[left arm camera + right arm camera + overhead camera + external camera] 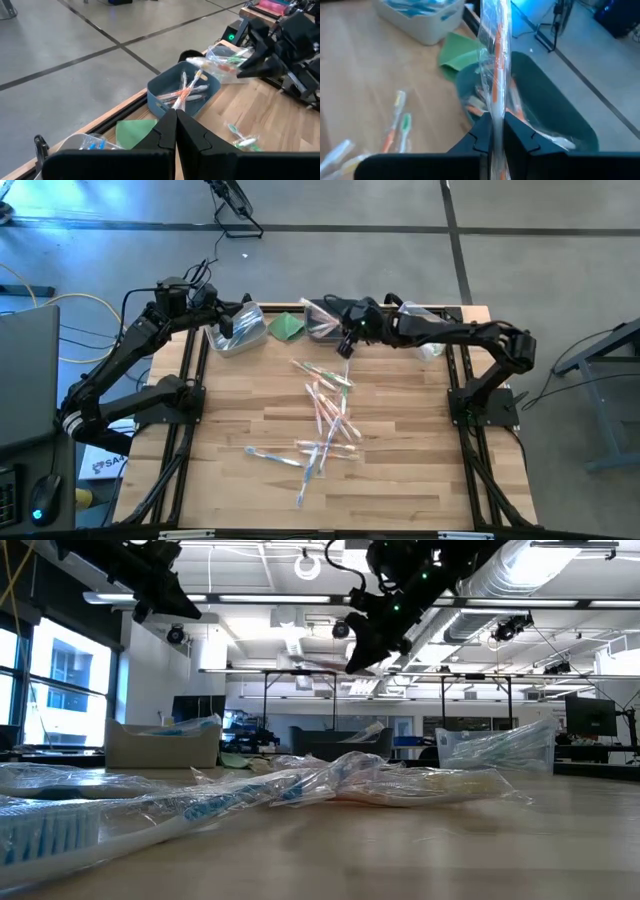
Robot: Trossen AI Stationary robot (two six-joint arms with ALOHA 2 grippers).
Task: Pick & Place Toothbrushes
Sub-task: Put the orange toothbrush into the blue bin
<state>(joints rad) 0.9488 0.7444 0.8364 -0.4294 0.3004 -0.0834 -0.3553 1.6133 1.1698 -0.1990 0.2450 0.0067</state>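
Several wrapped toothbrushes (325, 420) lie loose on the middle of the wooden table. My right gripper (496, 120) is shut on one with an orange stripe (496, 60), over the dark teal bin (555, 105) at the table's far edge, which has several toothbrushes lying in it. The high view shows this gripper (347, 345) just in front of that bin (322, 320). My left gripper (175, 114) is shut with nothing in it and hangs over the white bin (238, 332) at the far left. My right gripper pinches the wrapped orange-striped toothbrush between its two fingers (496, 107). The brush runs forward past the fingertips, in line with them, and the end behind the fingers is hidden. It is lifted clear and slants out over the teal bin.
A folded green cloth (287, 326) lies between the white bin and the teal bin. A clear bin (425, 330) holding green-striped brushes stands at the far right, under the right arm. Bare wood lies along the near edge and the left side.
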